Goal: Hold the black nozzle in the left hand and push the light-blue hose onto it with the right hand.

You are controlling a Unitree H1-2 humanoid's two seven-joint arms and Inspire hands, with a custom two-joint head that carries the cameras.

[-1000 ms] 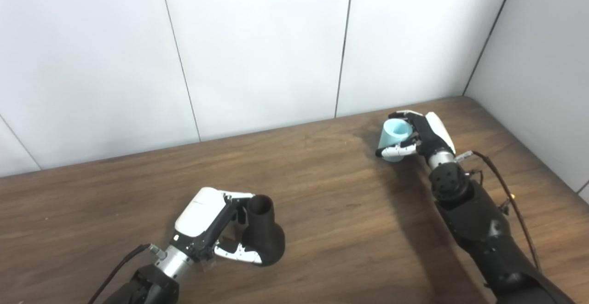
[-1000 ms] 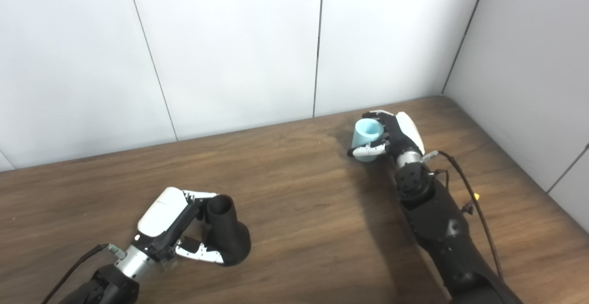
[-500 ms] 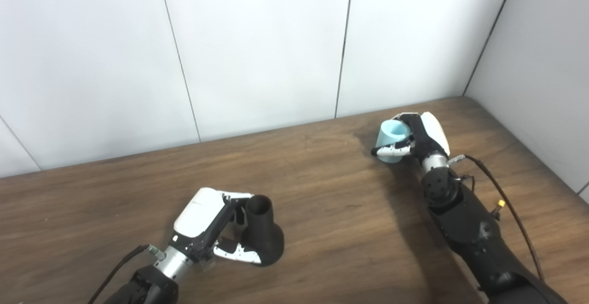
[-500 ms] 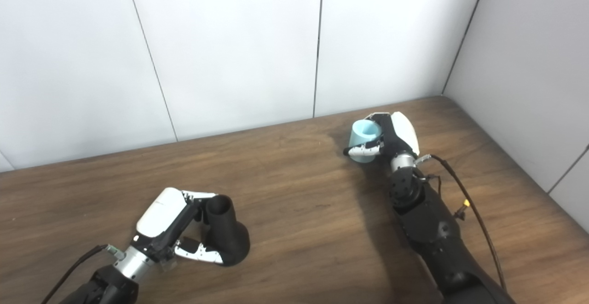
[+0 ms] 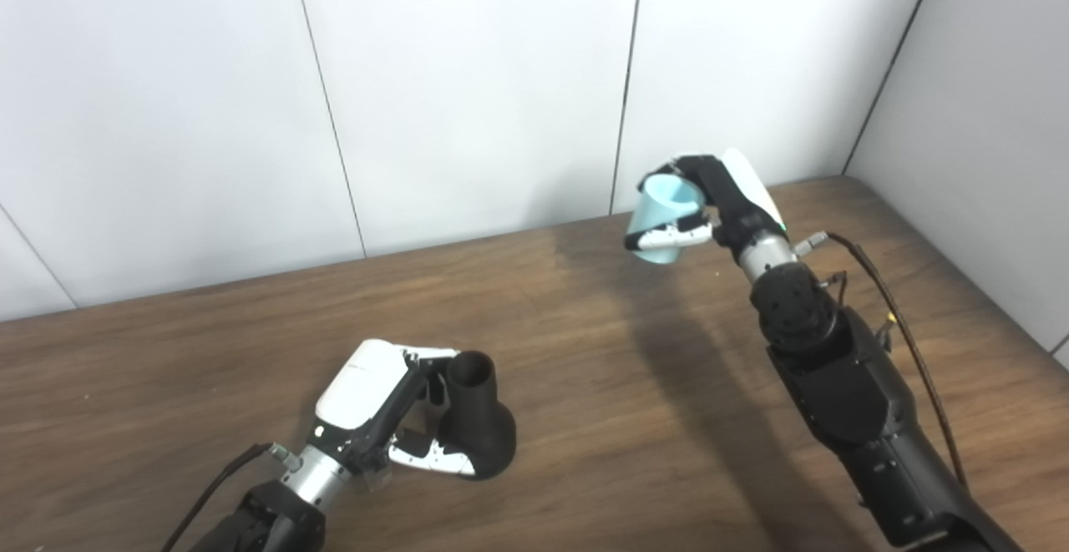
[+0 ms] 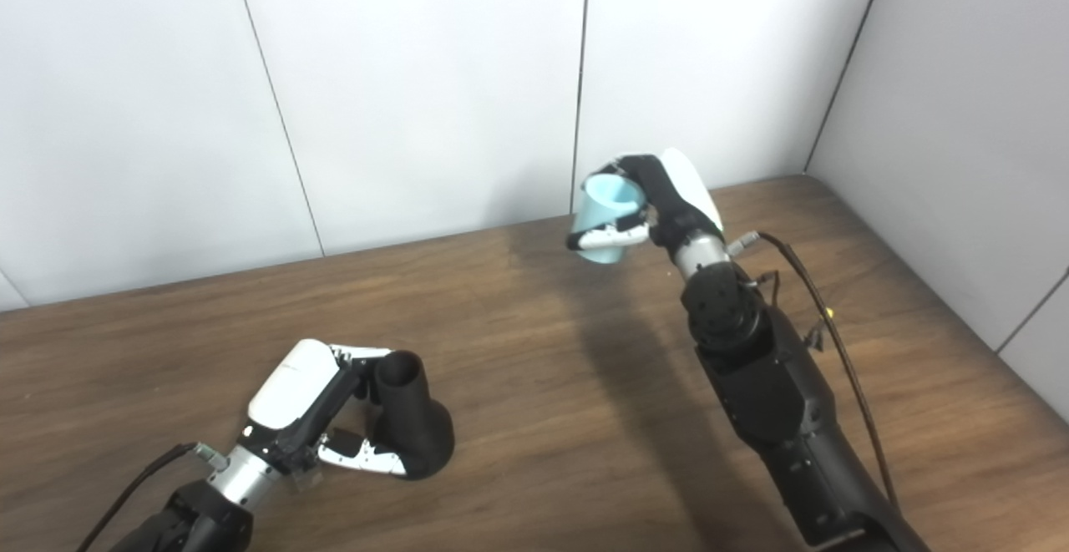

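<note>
Down at the lower left of the frame, the left hand (image 5: 380,406) grips the black nozzle (image 5: 478,422) — its wide base on the counter (image 5: 626,418), narrow mouth up. Both views show alike. Farther back, right of centre, the right hand (image 5: 727,205) clasps the light-blue hose (image 5: 662,218) — raised, well apart from the nozzle.

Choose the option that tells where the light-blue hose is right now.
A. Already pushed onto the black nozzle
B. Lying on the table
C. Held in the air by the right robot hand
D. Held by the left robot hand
C: the right robot hand grips the light-blue hose above the table, far from the black nozzle.
</note>
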